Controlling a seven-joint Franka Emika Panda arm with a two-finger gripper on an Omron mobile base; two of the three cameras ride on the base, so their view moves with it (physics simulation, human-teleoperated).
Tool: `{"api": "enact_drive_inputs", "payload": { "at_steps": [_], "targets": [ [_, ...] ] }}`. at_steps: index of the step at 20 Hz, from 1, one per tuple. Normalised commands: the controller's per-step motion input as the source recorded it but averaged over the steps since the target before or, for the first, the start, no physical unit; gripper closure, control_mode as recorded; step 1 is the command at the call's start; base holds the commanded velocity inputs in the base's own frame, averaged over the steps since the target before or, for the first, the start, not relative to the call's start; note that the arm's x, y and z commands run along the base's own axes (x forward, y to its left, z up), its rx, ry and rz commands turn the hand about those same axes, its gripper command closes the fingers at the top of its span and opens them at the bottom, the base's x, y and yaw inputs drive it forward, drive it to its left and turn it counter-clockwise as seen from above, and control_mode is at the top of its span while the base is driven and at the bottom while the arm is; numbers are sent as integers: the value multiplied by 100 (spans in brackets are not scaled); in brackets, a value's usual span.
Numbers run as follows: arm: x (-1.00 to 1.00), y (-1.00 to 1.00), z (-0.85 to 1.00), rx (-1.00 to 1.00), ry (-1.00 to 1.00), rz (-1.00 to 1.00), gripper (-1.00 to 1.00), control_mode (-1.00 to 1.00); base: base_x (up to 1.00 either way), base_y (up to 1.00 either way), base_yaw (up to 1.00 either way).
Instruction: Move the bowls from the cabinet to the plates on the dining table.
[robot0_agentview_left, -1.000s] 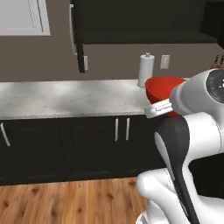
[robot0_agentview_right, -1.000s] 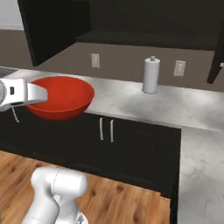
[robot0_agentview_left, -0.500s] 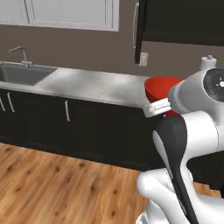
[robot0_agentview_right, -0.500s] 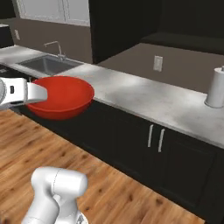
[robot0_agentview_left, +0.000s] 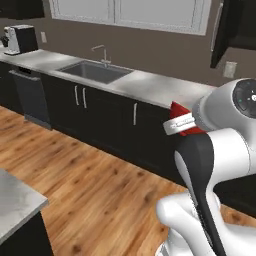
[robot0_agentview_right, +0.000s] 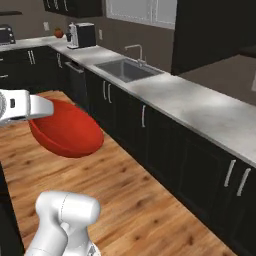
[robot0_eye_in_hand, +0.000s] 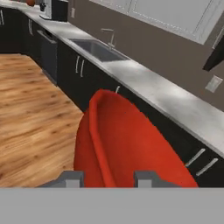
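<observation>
Currently
gripper (robot0_eye_in_hand: 108, 178): clamped on the rim of the glossy red bowl (robot0_agentview_right: 67, 131)
bowl: tilted, held above wooden floor (robot0_agentview_right: 145, 200)

Glossy red bowl (robot0_agentview_right: 67, 132), tilted, rim clamped in pincer (robot0_eye_in_hand: 109, 178), above wood floor

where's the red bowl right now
The red bowl is held tilted in the tool, above the wooden floor in front of the dark base cabinets, short of the sink.
</observation>
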Motion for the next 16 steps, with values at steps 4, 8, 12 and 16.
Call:
{"api": "enact_drive_inputs", "payload": {
  "at_steps": [4, 8, 12, 16],
  "targets": [
    [0, 0, 0, 0, 0, 0, 100, 100, 0, 13, 58],
    [0, 0, 0, 0, 0, 0, 100, 100, 0, 11, 59],
    [0, 0, 0, 0, 0, 0, 100, 100, 0, 9, 58],
    [0, 0, 0, 0, 0, 0, 100, 100, 1, -1, 59]
  ]
}}
